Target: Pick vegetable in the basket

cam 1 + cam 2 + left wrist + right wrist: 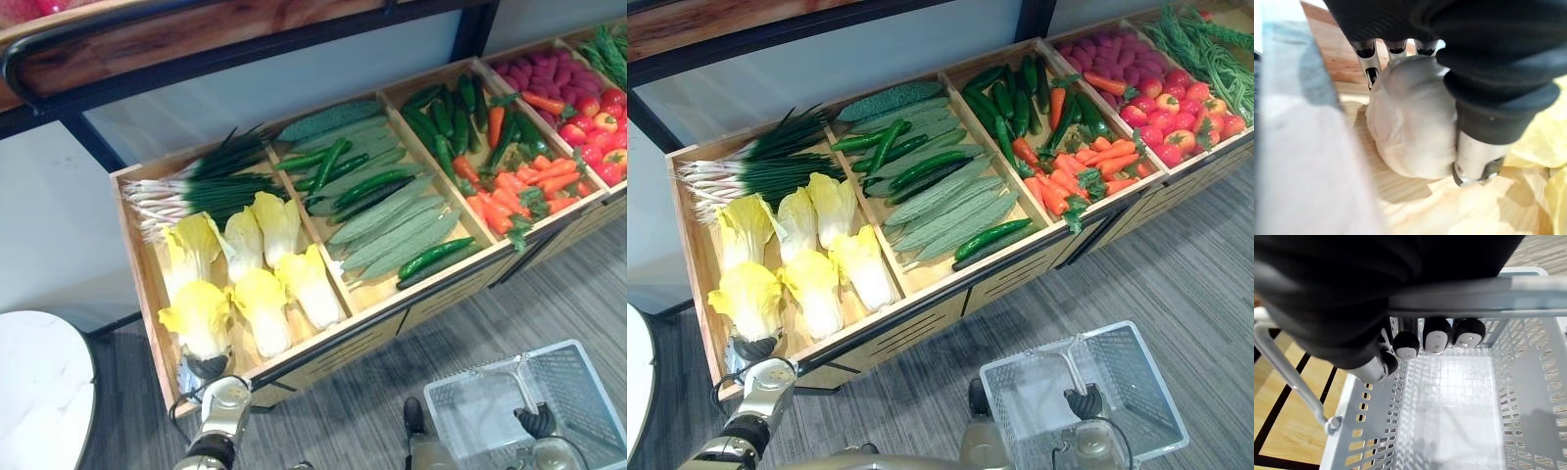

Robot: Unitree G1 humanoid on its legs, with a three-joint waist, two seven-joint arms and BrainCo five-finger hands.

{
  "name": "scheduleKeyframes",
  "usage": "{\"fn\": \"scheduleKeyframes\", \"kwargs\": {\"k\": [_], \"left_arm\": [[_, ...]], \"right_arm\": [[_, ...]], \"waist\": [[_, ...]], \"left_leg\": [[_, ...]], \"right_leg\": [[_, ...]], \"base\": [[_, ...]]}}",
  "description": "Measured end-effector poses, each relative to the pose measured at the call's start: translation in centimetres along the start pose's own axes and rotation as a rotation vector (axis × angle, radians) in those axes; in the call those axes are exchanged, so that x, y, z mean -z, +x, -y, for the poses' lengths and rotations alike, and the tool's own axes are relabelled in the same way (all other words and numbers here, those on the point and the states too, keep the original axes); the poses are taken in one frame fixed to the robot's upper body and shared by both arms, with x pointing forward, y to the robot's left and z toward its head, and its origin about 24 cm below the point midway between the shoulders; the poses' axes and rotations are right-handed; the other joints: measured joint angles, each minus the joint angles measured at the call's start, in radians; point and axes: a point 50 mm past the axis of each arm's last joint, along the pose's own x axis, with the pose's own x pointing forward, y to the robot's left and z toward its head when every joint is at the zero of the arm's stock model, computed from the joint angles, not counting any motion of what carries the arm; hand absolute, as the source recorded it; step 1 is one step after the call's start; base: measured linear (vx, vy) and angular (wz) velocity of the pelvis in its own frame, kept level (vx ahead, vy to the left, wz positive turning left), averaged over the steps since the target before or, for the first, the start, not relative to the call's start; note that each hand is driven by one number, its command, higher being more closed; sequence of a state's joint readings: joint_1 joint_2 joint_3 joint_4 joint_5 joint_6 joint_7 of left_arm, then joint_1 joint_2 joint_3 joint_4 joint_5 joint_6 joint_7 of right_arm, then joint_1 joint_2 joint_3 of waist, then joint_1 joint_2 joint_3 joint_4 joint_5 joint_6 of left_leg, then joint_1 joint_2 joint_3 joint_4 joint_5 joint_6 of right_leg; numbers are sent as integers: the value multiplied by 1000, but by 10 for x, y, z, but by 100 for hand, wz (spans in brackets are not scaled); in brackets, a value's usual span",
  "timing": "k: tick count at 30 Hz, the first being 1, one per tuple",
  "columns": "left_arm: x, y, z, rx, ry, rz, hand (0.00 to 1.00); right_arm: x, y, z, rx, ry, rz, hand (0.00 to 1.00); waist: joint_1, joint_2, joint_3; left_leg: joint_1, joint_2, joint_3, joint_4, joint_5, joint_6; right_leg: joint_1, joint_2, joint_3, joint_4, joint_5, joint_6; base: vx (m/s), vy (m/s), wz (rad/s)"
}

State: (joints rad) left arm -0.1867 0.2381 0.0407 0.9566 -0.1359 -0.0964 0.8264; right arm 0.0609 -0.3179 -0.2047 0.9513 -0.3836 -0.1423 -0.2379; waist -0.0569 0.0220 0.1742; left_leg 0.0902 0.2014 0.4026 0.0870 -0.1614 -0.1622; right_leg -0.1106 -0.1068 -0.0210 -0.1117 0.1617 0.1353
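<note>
Several yellow-leafed cabbages lie in the leftmost compartment of a wooden display crate (pixel 132 255). My left hand (pixel 208 368) reaches over the crate's front edge to the nearest cabbage (pixel 199 313). In the left wrist view its fingers (pixel 1367 58) and thumb are curled round that cabbage's white base (pixel 1410 127). A white plastic basket (pixel 1161 392) hangs at the lower right, in front of the crate, with nothing in it. My right hand (pixel 1084 402) is shut on the basket's handle (pixel 1474 286), fingers (pixel 1437 340) wrapped under it.
The other compartments hold cucumbers and pale ridged gourds (pixel 392 225), carrots (pixel 519 196), and tomatoes (pixel 598 137). A white round table (pixel 39 392) stands at the lower left. Grey floor lies between crate and basket.
</note>
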Motion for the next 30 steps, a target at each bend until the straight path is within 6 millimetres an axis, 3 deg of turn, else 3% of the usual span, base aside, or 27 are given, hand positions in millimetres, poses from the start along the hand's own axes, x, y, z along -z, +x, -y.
{"fn": "scheduleKeyframes", "kwargs": {"k": [6,8,10,14,24,30], "left_arm": [[-11,2,-1,-51,-235,-28,100],[-15,-4,0,-70,-340,-37,100],[-19,-6,-1,-80,-399,-31,100],[-31,-14,-2,-65,-508,-5,100],[-70,-30,-22,11,-724,178,100],[-108,-52,-29,127,-772,392,100]], "right_arm": [[-1,0,-2,-15,-8,0,100],[-2,1,-2,-14,-4,-2,100],[-6,3,-1,-8,4,2,100],[-3,4,0,14,46,-43,100],[9,3,10,34,93,-119,100],[-2,4,19,62,93,-61,100]], "waist": [[-1,-18,11],[-19,-26,17],[-21,-25,20],[-19,-49,31],[-8,-40,6],[-12,-33,-20]], "left_leg": [[17,-7,-13,-17,4,3],[16,-13,-40,-22,8,8],[15,-19,-48,-27,11,11],[12,-27,-81,-33,18,17],[0,-42,-119,-26,24,26],[-2,-41,-111,-13,23,26]], "right_leg": [[21,-7,-21,3,5,-2],[33,-16,-45,4,3,-1],[36,-22,-53,4,4,-1],[51,-32,-91,4,4,-1],[65,-52,-130,5,4,-2],[62,-52,-120,5,5,-2]], "base": [[14,-3,9],[12,-4,28],[-4,1,17],[-7,-6,22],[-28,-11,11],[-57,-26,-5]]}}
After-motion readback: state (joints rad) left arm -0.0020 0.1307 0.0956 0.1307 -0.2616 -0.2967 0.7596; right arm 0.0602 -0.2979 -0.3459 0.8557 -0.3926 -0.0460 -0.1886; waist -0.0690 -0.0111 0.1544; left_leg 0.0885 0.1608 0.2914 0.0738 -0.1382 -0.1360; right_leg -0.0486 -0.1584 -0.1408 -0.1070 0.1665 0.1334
